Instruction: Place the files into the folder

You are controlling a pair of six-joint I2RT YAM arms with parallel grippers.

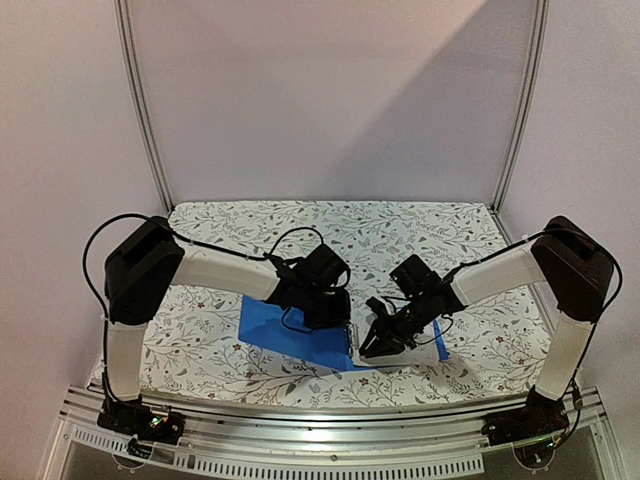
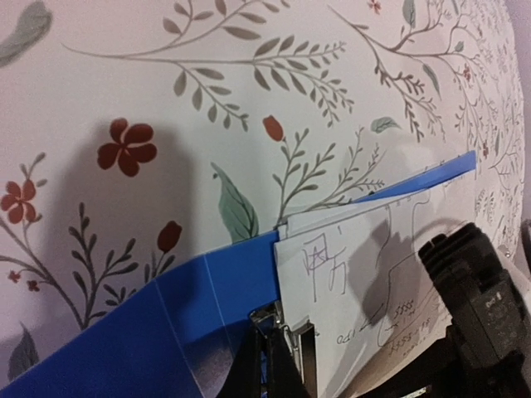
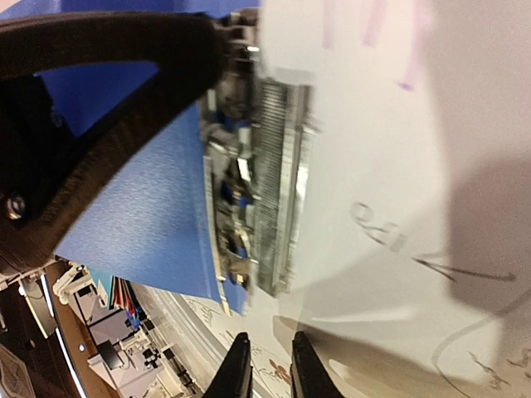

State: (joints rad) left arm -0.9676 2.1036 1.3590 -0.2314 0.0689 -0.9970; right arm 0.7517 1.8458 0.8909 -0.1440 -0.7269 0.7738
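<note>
The blue folder lies open on the flowered cloth, left cover flat. A white sheet with handwriting lies on its right half, its left edge at the metal clip along the spine. My left gripper is down at the spine; in the left wrist view its dark fingertips are pinched together on the clip's metal lever, between the blue cover and the sheet. My right gripper hovers at the sheet's near left corner, a narrow gap between its fingers, nothing in it.
The flowered tablecloth spreads around the folder. The metal rail runs along the near edge. The right gripper's black body sits over the sheet close to my left fingers, and the left gripper's black body crowds the spine.
</note>
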